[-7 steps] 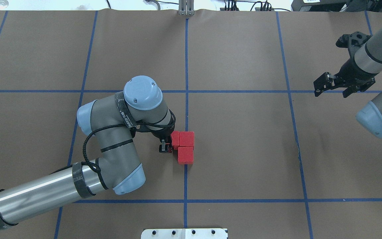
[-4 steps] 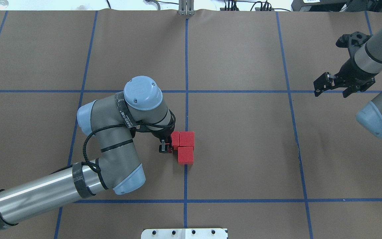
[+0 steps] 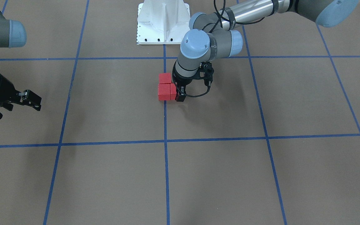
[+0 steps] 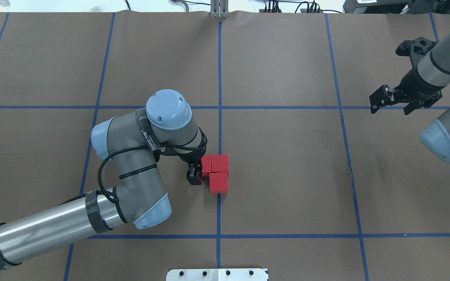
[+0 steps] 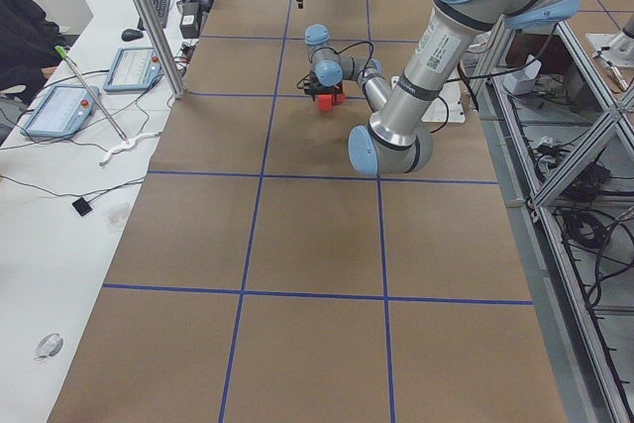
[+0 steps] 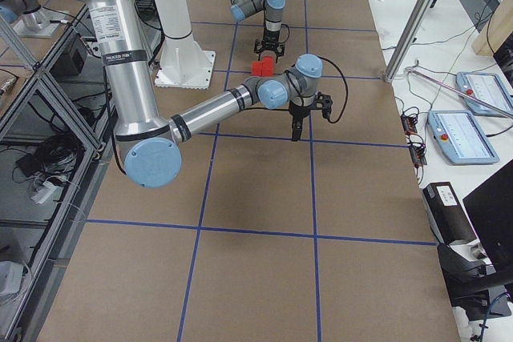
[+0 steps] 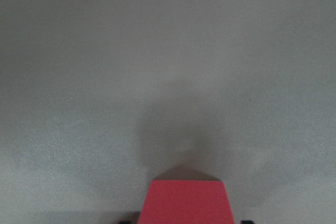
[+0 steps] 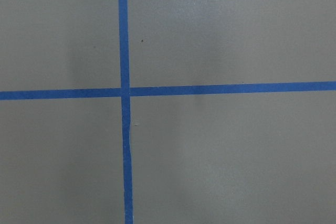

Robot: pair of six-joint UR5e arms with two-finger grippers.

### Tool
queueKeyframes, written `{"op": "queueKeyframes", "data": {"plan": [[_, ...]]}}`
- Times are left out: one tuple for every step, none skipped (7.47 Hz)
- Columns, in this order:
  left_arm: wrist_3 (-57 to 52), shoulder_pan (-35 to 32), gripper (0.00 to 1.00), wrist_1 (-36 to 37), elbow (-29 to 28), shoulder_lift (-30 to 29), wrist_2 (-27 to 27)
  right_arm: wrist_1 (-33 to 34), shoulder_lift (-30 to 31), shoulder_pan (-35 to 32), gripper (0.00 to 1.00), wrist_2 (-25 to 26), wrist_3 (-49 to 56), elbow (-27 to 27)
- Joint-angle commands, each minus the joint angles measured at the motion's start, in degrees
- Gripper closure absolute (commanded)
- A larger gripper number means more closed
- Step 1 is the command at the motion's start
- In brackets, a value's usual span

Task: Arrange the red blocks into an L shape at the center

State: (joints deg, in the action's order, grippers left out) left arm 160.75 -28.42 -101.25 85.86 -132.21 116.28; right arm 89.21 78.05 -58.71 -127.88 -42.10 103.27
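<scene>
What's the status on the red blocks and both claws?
Left claw at the end block, grip unclear. Right claw open, far off. Red blocks in an L on center line. No obstruction seen.

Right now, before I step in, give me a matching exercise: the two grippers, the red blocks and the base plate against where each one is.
Things:
1. left gripper
2. right gripper
3. red blocks
4. white base plate

Places or states:
A. at the bottom edge of the overhead view
B. open, above a blue tape crossing, far from the cubes
C. down low, right against the side of the cube cluster
D. clustered together on the centre blue tape line

Pairs: 1-C, 2-B, 3-D, 4-A.
</scene>
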Motion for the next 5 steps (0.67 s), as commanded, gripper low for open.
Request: {"op": "queueKeyframes", "data": {"plan": [[-0.2, -0.1, 0.0, 0.0, 0.4, 0.0, 0.2, 0.0, 0.0, 0.0, 0.0, 0.0, 0.0, -0.1], [-0.5, -0.1, 0.0, 0.2, 0.8, 0.2, 0.3, 0.0, 0.0, 0.0, 0.0, 0.0, 0.0, -0.1], [-0.7, -0.5, 0.0, 0.5, 2.8, 0.9, 0.5, 0.0, 0.0, 0.0, 0.0, 0.0, 0.0, -0.3], [-1.7, -0.7, 0.0, 1.4, 6.8, 3.5, 0.7, 0.0, 0.1, 0.0, 0.0, 0.0, 0.0, -0.3], [-4.5, -0.7, 0.0, 4.6, 13.0, 7.3, 1.8, 0.0, 0.1, 0.0, 0.0, 0.0, 0.0, -0.3]]}}
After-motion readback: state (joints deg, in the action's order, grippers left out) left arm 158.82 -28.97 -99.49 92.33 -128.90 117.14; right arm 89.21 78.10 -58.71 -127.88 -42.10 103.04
